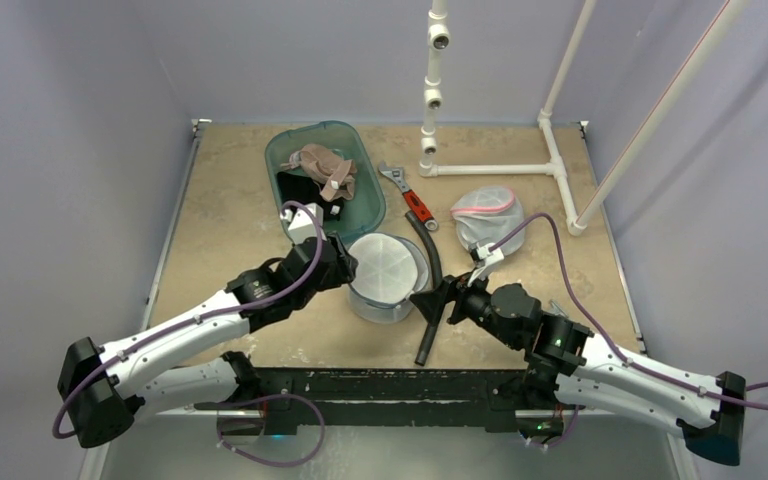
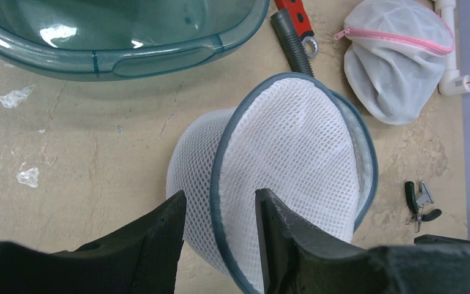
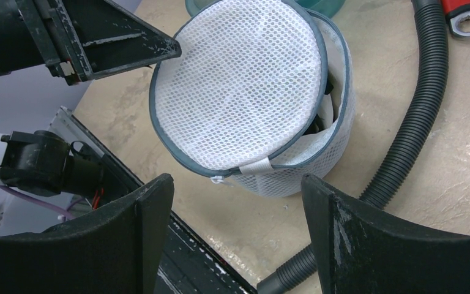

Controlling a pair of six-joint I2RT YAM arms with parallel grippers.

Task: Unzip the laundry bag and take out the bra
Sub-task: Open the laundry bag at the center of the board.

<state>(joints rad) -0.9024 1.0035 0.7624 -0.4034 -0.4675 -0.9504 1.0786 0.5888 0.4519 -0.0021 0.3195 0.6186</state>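
On the table [image 1: 220, 200], beside the tub [image 1: 370, 195], the bag [image 1: 388, 275] stands, lid [image 3: 238, 86] partly lifted, bra unseen. Left gripper [image 2: 220, 195] straddles its rim [image 2: 215, 171], jaws apart; right gripper [image 3: 235, 179] hangs wide, empty. Pinching mesh alone could drag the light bag sideways. Tan, scuffed top; grey walls [image 1: 80, 100].

Your laundry bag [image 1: 388, 275], a round white mesh drum trimmed grey-blue, stands just six o'clock of table [image 1: 230, 200] centre, lid partly unzipped, dark item [image 3: 319, 124] showing inside.
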